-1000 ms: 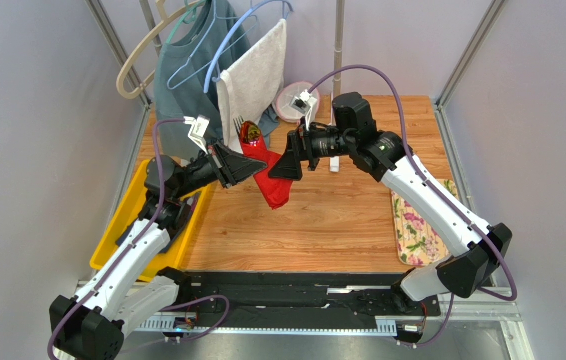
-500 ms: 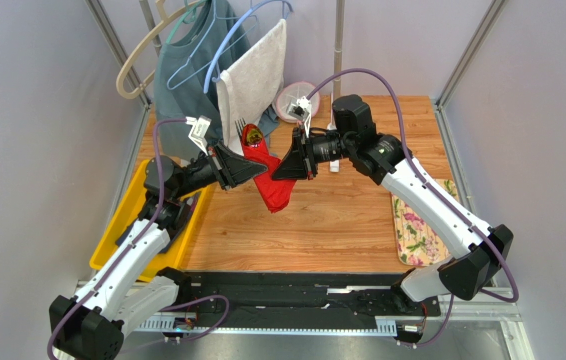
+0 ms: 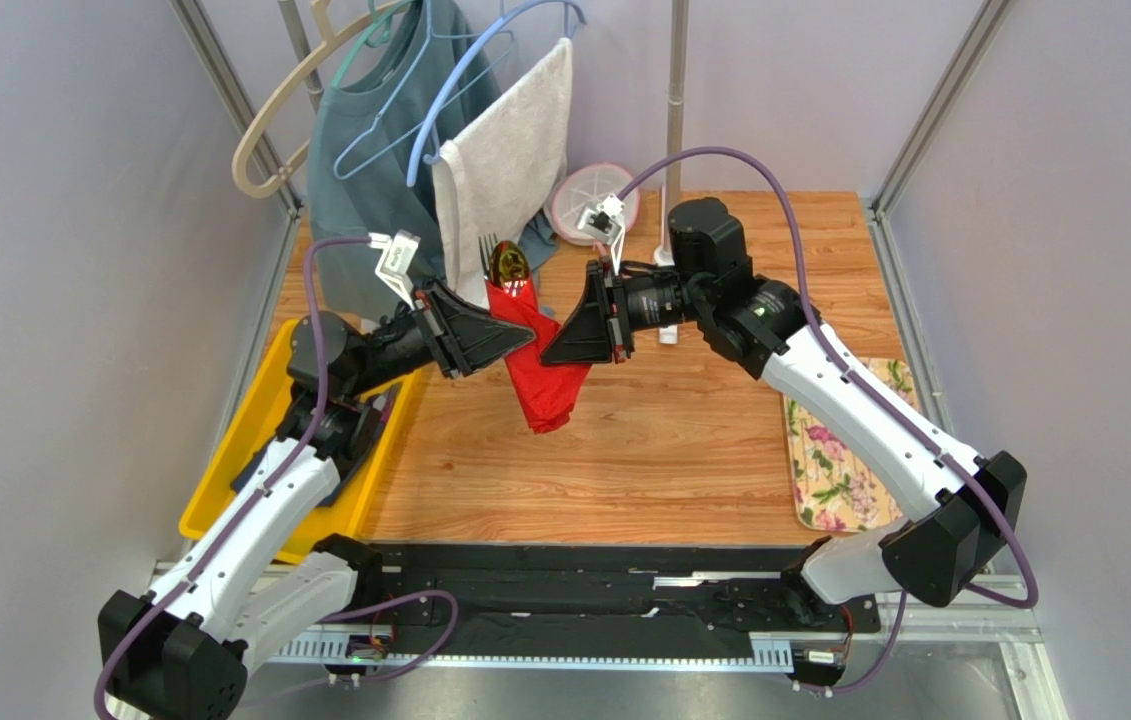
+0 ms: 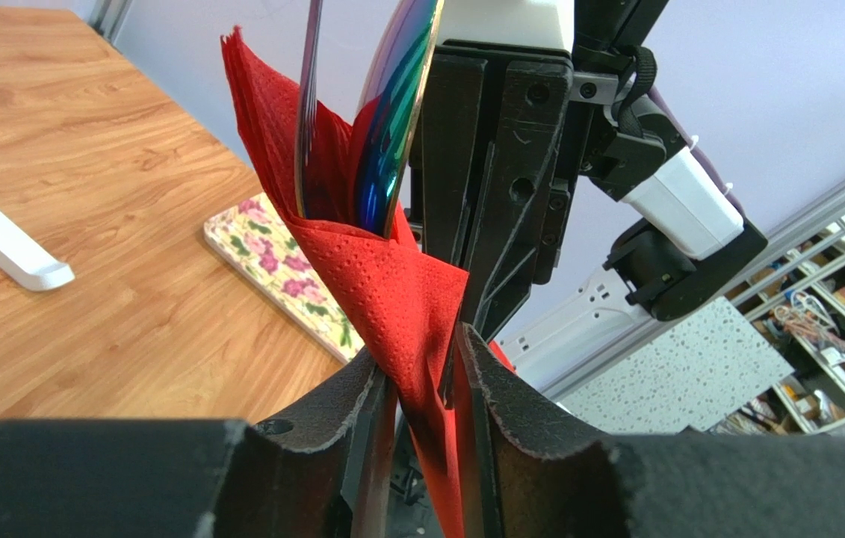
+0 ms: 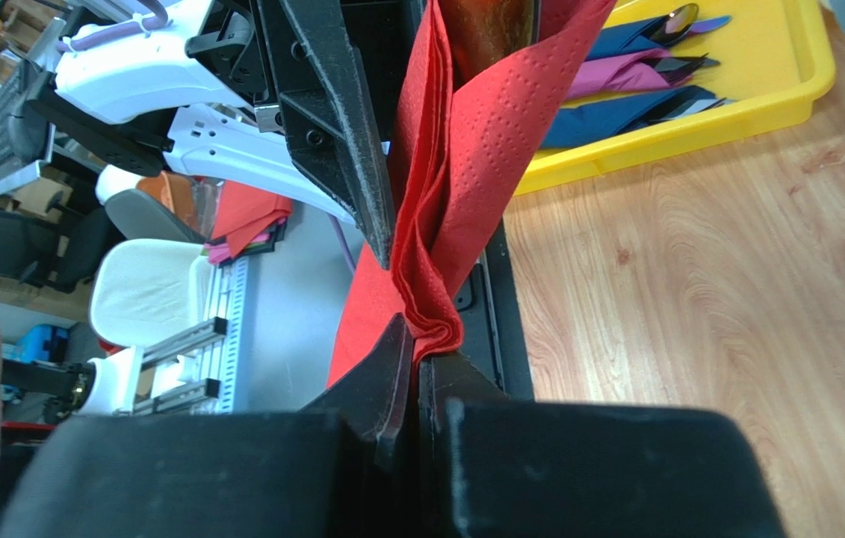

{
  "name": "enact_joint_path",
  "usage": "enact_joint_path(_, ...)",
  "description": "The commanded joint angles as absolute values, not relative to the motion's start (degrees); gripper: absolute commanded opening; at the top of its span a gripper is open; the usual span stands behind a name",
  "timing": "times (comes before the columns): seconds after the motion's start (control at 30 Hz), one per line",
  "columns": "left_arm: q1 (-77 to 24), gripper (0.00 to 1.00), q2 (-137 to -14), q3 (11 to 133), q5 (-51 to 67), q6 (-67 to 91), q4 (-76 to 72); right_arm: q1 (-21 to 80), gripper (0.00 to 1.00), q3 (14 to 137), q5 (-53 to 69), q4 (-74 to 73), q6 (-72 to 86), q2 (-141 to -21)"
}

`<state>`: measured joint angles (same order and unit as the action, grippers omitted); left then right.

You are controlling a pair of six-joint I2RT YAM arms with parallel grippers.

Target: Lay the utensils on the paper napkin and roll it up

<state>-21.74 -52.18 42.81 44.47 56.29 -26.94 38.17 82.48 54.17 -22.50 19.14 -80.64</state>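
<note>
Since a second ago the right gripper (image 5: 413,348) has closed in from the side. Its fingers, which stood wide apart beside the bundle, are now pinched flat together on a folded edge of the paper napkin (image 3: 538,387). The bundle itself has turned slightly, its top to the right and its tail to the left.

Nearest the arm bases, a yellow tray (image 3: 248,435) sits at the left edge of the table (image 3: 676,450), holding navy and pink fabric rolls (image 5: 629,67). A floral tray (image 3: 834,458) lies flat at the right edge.

Further in, the two grippers face each other in the air above the table with the red napkin hanging between them, its loose tail pointing down. The left gripper (image 4: 421,415) has the napkin's lower folds running between its fingers. The pads stand a little apart and the paper brushes at least one of them (whether they press it cannot be told from these views).

The utensils (image 3: 508,267) stand upright inside the napkin's wrap, clear of the table. A mirror-bright spoon head and a fork's tines poke out of the top fold, just beyond the left gripper's tip.

Behind them a white towel (image 3: 504,158) and a teal shirt (image 3: 376,135) hang from hangers on a rail. A pink-rimmed bowl (image 3: 582,203) rests on the far part of the table.
</note>
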Motion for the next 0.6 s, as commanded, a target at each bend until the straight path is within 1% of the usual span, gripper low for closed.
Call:
enact_joint_path(0.0, -22.41, 0.34, -52.12, 45.09, 43.33, 56.34, -31.29, 38.23, 0.0, 81.83, 56.07, -16.53, 23.73, -78.84)
enact_joint_path(0.27, -23.29, 0.42, -52.47, 44.56, 42.1, 56.86, -31.38, 38.41, 0.0, 81.65, 56.43, -14.59, 25.14, -78.49)
enact_joint_path(0.4, -23.47, 0.45, -52.82, 44.65, 41.49, 57.04, -31.11, 38.85, 0.0, 81.65, 56.43, -14.33, 24.87, -77.87)
enact_joint_path(0.57, -23.47, 0.46, -53.0, 44.74, 40.78, 57.22, -30.15, 39.37, 0.0, 81.3, 55.28, -15.2, 22.5, -77.08)
